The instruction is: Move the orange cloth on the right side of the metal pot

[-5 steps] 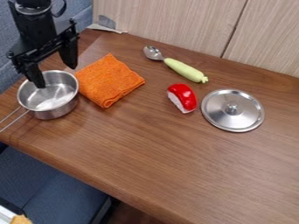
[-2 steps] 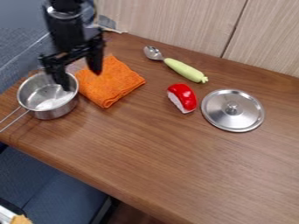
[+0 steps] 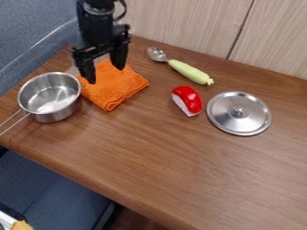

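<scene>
So the claw (image 3: pixel 105 74) is wide open above the orange cloth (image 3: pixel 115 91), which is lying folded just right of the metal pot (image 3: pixel 51 96), with the green-handled spoon (image 3: pixel 187 71), red-and-white toy (image 3: pixel 187 99) and lid (image 3: pixel 252 117) further out.

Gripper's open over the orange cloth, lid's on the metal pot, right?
Not quite: the camera view shows the lid lying on the table, off the metal pot. The open gripper is over the orange cloth, as you said.
</scene>
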Robot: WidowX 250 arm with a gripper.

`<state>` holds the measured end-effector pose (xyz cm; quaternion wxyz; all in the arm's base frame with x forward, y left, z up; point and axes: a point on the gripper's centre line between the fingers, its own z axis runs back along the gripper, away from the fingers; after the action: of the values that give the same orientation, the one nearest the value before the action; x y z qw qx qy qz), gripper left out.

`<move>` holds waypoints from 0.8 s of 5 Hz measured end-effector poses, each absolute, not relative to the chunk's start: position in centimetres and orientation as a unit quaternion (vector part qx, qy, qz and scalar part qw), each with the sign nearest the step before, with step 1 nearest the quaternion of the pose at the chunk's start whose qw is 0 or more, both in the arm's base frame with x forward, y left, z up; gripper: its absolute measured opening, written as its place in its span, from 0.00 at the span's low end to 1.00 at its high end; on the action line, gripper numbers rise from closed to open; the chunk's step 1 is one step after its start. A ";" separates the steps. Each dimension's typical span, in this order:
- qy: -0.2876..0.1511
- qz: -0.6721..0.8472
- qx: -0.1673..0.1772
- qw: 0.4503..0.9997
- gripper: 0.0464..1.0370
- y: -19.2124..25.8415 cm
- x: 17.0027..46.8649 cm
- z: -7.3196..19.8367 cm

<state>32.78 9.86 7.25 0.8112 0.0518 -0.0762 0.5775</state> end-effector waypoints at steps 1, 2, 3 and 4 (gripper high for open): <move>-0.066 0.583 0.054 0.808 0.96 10.4 35.0 5.1; -0.073 0.582 0.072 0.807 0.96 11.1 35.6 3.9; -0.077 0.578 0.077 0.809 0.96 11.3 35.8 3.0; -0.077 0.575 0.080 0.811 0.96 11.3 35.2 2.3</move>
<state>35.25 11.31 2.35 0.8110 0.0801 -0.0766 0.5745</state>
